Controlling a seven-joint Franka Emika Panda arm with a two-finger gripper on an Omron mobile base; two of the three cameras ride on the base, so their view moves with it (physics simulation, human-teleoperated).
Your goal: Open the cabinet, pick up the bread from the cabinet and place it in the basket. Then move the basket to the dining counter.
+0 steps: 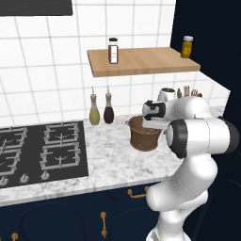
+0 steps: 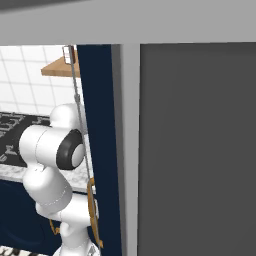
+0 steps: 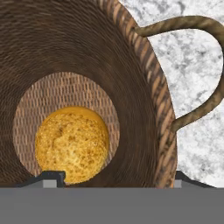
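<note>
Two bottles (image 1: 101, 109) stand beside the black stove (image 1: 40, 153), under a wooden shelf (image 1: 141, 61).

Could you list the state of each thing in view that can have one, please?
Bread: lying on the basket's floor, free of the fingertips.
Basket: upright on the marble worktop beside the stove, not yet on the dining counter.
Gripper: open, one fingertip inside the basket's wall and one outside it.
Cabinet door: swung open.
Two bottles: upright against the tiles.
</note>
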